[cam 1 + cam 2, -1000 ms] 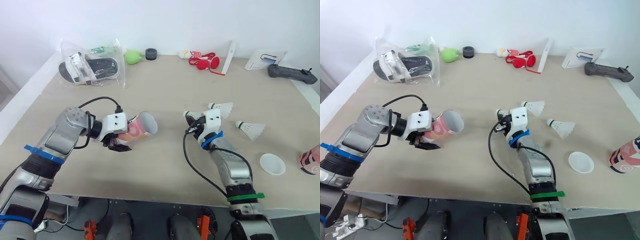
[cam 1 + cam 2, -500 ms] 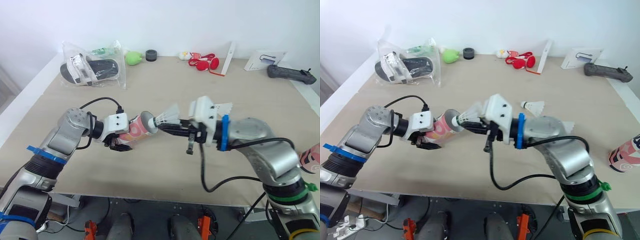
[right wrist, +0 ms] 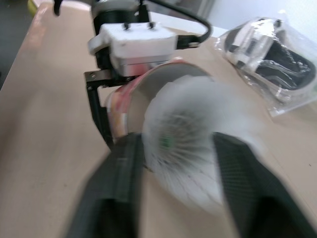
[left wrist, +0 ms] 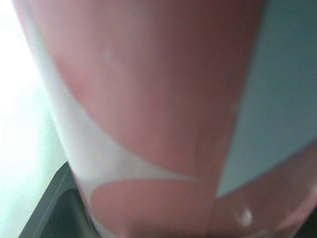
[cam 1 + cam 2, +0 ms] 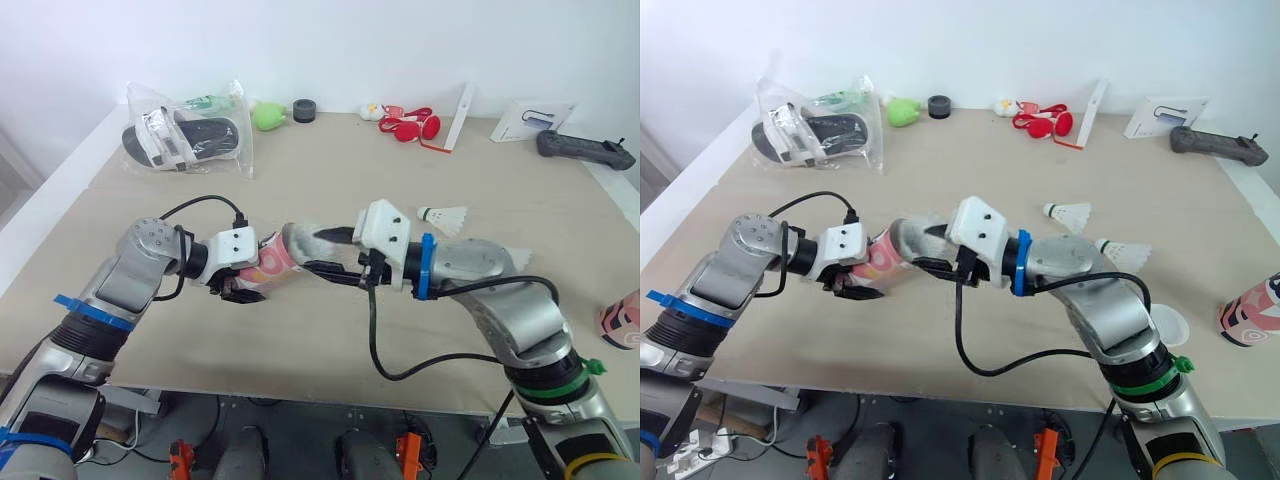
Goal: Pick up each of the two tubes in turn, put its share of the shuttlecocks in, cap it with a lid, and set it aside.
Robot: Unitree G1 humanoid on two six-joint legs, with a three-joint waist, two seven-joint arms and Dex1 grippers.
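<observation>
While the left pincer (image 5: 236, 287) is gripping the pink tube (image 5: 272, 257) on its side at centre left of the head view, the right pincer (image 3: 177, 148) has let go of a shuttlecock (image 3: 190, 119) at the tube's open mouth. Another shuttlecock (image 5: 443, 215) is lying on the worktop (image 5: 330, 160) right of centre, and the second tube (image 5: 622, 320) is sitting at the right edge.

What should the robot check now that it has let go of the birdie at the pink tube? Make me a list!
1. Left gripper clamped on the tube: ok.
2. Tube mouth facing the right gripper: ok.
3. Shuttlecock let go by the right gripper at the mouth: ok.
4. Shuttlecock fully inside: not ok, the feathers stick out.
5. Room left deeper inside the tube: cannot tell.
</observation>
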